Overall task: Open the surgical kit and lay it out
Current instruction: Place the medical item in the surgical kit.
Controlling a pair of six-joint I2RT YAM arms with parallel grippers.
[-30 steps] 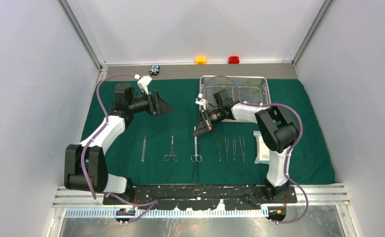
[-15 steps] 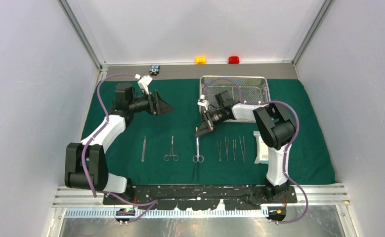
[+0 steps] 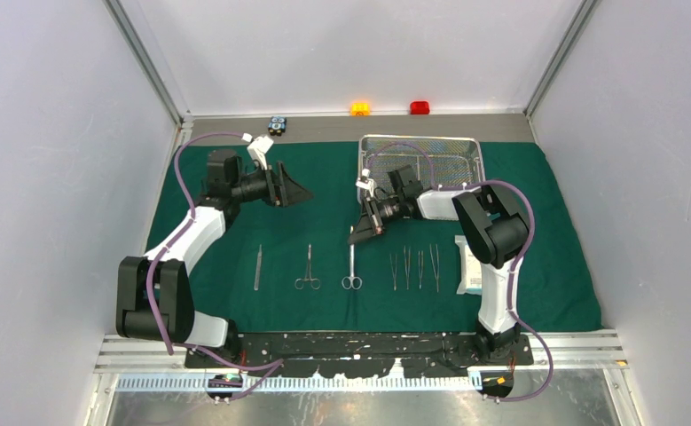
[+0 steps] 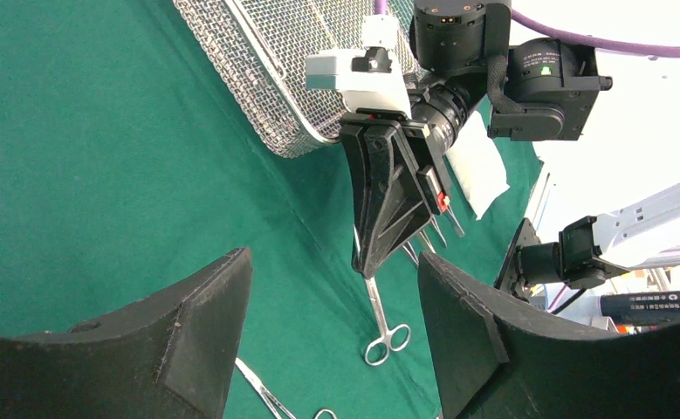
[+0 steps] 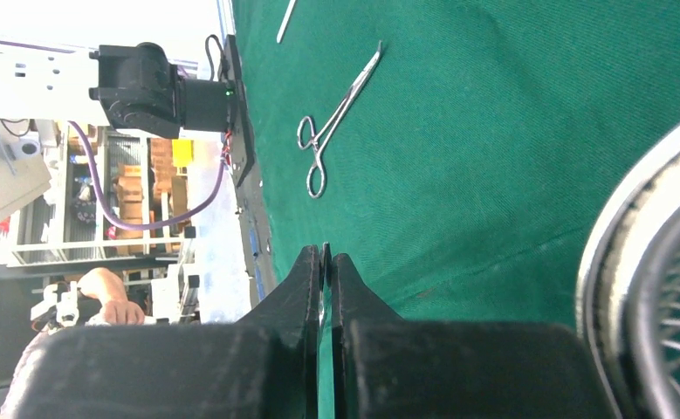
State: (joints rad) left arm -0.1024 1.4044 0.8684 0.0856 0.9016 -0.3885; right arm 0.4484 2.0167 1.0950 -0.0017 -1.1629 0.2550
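Right gripper (image 3: pixel 354 239) is pinched nearly closed on the blade tip of the scissors (image 3: pixel 351 270), which lie on the cloth (image 3: pixel 537 293) beside the forceps (image 3: pixel 307 269); left gripper (image 3: pixel 306 193) hangs spread wide, empty

Green cloth (image 3: pixel 235 235): we see it spread flat.
Mesh tray (image 3: pixel 452 161): on its far edge.
Scissors (image 3: pixel 351 269): blade tips meeting our right gripper (image 3: pixel 357 237).

A robotics lab cell: grey panel walls (image 3: pixel 49 177), aluminium frame posts (image 3: pixel 146 60), storage shelves (image 5: pixel 135 188) beyond.
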